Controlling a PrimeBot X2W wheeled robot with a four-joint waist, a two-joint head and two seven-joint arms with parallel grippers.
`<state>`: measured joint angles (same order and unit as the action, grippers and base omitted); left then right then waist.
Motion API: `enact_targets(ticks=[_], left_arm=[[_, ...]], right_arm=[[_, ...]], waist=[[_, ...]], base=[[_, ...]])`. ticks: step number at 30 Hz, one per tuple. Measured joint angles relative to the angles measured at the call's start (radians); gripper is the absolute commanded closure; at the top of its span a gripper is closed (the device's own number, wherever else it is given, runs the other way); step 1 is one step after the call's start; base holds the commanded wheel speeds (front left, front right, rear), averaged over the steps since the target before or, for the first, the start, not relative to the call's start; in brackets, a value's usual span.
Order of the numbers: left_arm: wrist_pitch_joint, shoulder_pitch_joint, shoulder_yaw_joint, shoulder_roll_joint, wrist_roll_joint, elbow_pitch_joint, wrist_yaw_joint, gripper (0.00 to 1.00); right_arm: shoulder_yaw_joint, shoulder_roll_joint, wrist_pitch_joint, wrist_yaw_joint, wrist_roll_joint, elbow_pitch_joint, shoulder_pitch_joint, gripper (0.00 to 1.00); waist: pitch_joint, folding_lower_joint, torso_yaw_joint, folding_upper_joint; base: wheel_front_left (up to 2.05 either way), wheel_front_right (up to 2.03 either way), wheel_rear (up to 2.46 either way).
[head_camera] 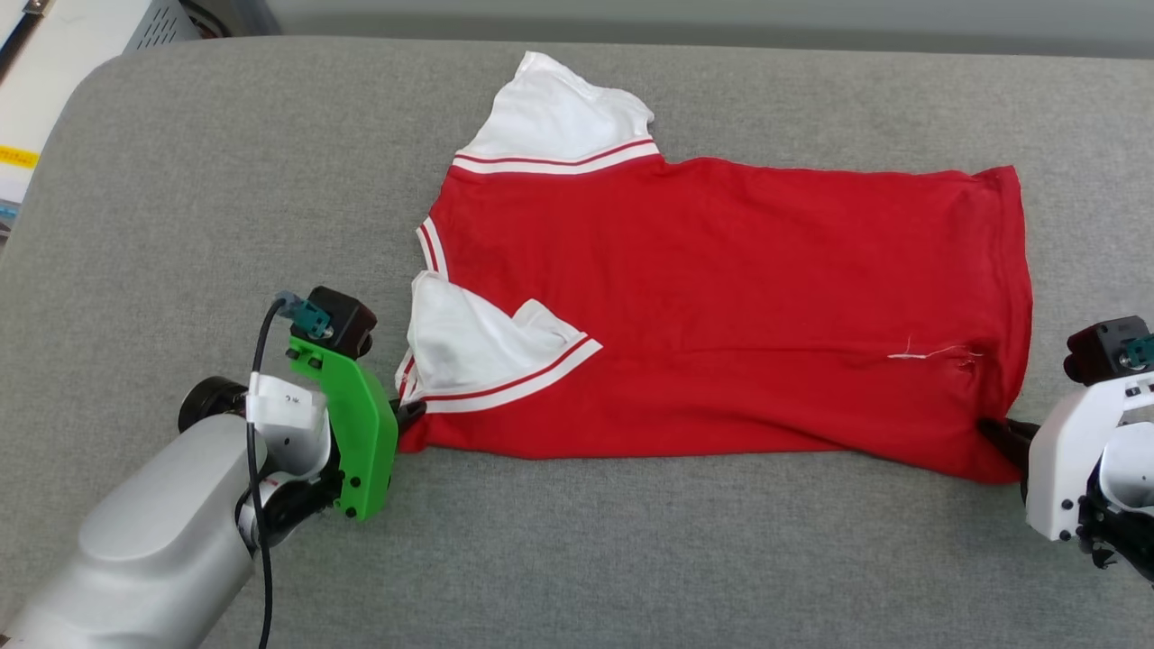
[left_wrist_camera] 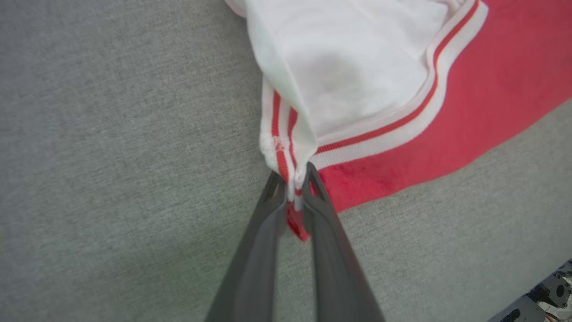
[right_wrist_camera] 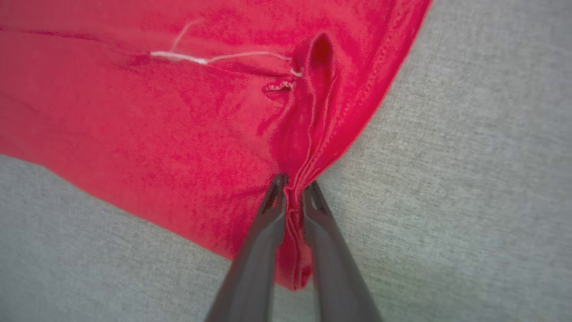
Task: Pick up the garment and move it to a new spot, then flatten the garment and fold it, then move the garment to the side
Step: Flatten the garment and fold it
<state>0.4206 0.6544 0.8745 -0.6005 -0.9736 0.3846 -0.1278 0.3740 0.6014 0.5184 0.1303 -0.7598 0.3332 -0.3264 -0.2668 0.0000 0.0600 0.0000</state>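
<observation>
The garment [head_camera: 721, 306], a red T-shirt with white sleeves and striped trim, lies spread sideways on the grey cushion, collar end to the left, hem to the right. My left gripper [head_camera: 407, 415] is at its near left corner; in the left wrist view the left gripper [left_wrist_camera: 292, 179] is shut on the striped shoulder edge of the garment [left_wrist_camera: 447, 125]. My right gripper [head_camera: 996, 431] is at the near right hem corner; in the right wrist view the right gripper [right_wrist_camera: 294, 184] is pinched on the bunched hem of the garment [right_wrist_camera: 178, 116].
The grey upholstered surface [head_camera: 225, 180] stretches around the shirt, with its rounded edge at the far left. A loose white thread [head_camera: 924, 353] and a small tear sit near the hem. White boxes [head_camera: 54, 72] stand beyond the far left corner.
</observation>
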Motion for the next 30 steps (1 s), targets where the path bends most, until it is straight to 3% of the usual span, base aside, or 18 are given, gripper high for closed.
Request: enact_targets(ticks=[5,13,21,25,30], left_arm=[[-0.012,-0.035,-0.004,-0.019,-0.019,-0.010,0.000,1.00],[-0.009,-0.118,-0.013,-0.114,-0.058,-0.137,0.011,1.00],[0.031,-0.238,0.005,-0.198,-0.068,-0.344,0.107,1.00],[0.028,-0.271,0.016,-0.197,-0.067,-0.356,0.140,1.00],[0.010,-0.275,0.027,-0.162,-0.065,-0.292,0.147,1.00]], right_arm=[[0.018,0.013,-0.044,0.001,-0.011,-0.032,0.005,1.00],[-0.032,0.071,-0.048,0.001,-0.039,-0.172,0.130,1.00],[-0.139,0.068,0.000,0.001,-0.039,-0.291,0.317,1.00],[-0.174,0.032,0.025,0.001,-0.034,-0.286,0.345,1.00],[-0.184,-0.021,0.035,0.001,-0.003,-0.207,0.334,1.00]], waist=[[0.043,0.0000,-0.011,0.0000],[0.122,0.0000,-0.023,0.0001],[0.159,0.0000,-0.024,0.0000],[0.140,0.0000,-0.028,0.0000],[0.108,0.0000,-0.033,0.0000]], base=[[0.00,0.00,0.00],[0.00,0.00,0.00],[0.00,0.00,0.00],[0.00,0.00,0.00],[0.00,0.00,0.00]])
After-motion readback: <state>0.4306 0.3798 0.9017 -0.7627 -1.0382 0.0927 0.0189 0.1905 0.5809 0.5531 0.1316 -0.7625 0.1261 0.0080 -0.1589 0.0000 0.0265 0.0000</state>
